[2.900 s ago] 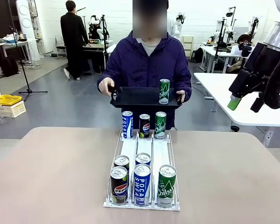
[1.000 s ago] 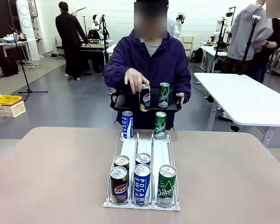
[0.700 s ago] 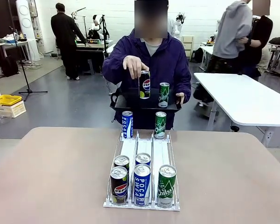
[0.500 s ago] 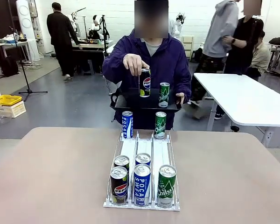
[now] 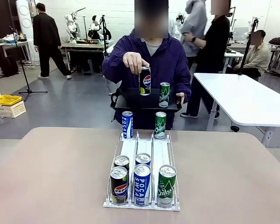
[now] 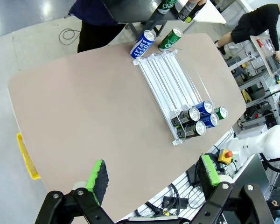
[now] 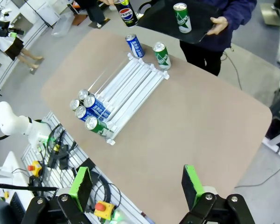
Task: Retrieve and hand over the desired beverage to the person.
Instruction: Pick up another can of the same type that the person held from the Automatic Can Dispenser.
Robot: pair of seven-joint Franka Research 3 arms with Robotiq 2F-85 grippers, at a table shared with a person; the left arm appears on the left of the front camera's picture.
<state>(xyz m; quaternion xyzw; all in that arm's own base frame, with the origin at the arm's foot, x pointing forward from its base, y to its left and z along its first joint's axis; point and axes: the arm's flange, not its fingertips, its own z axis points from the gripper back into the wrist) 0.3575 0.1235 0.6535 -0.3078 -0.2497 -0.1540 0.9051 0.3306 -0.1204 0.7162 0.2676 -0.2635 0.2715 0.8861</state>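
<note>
Blk held Pepsi can (image 5: 145,80), blk tray (image 5: 128,99), grn tray can (image 5: 164,94), tan table (image 5: 51,177)

A white wall (image 5: 116,14) runs behind the person's hand (image 5: 135,60), above a glossy grey floor (image 5: 79,100). Far left of the hand, a yellow crate (image 5: 6,100) sits low beside a black stand (image 5: 31,92). Right of the hand stands a white table (image 5: 238,100). Below the hand, nearer the camera, lies a tan tabletop (image 5: 51,177).
</note>
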